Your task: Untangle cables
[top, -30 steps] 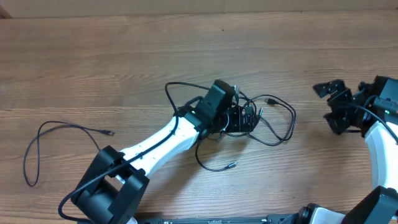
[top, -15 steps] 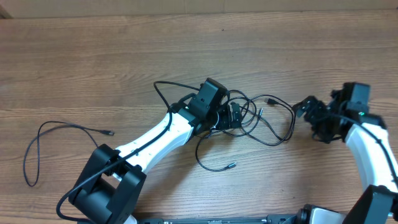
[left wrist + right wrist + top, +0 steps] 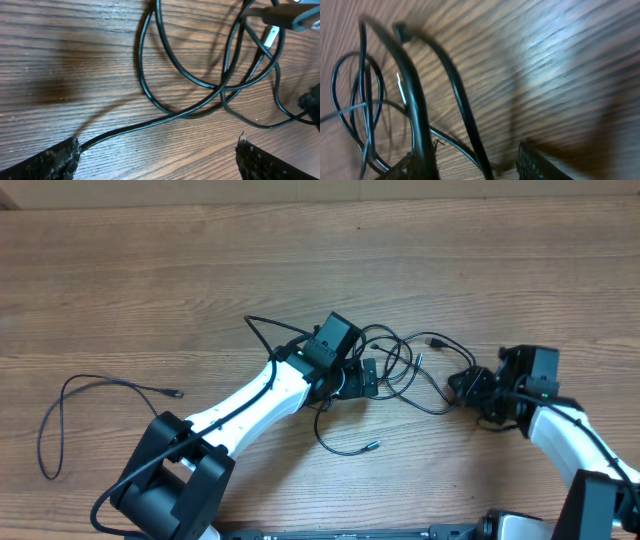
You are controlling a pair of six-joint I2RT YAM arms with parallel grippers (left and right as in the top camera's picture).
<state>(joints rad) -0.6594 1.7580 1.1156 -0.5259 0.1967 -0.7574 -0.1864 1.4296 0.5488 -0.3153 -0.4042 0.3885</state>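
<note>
My left hand [image 3: 368, 376] gapes empty; I'd pinch just one strand of the cables [image 3: 417, 115] inside my half-open right hand [image 3: 468, 386], then pull slowly.

Cables [image 3: 220, 87]: black; plugs [image 3: 372, 446] silver-tipped. Table [image 3: 150, 280]: brown wood, fine darker grain lines. Left arm [image 3: 260, 405]: white shell, black joints.

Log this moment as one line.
left gripper: open over tangle | right gripper: open at tangle's right edge | loose cable: separate, far left | status: not yet untangled
</note>
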